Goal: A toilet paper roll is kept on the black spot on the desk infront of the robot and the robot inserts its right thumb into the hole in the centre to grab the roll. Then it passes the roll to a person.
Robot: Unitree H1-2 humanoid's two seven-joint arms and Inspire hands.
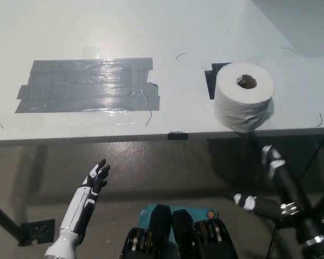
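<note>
Toilet paper roll standing near the front edge of the white surface, robot hands below it.

The roll stands on end over a black spot, hole facing up. The black right robot hand, fingers spread and empty, hangs just below the edge, almost under the roll and nearer it. The white left robot hand rests open, lower left.

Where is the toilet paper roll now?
In the head view, the toilet paper roll stands upright on the desk's right side, near the front edge, over the black spot.
</note>
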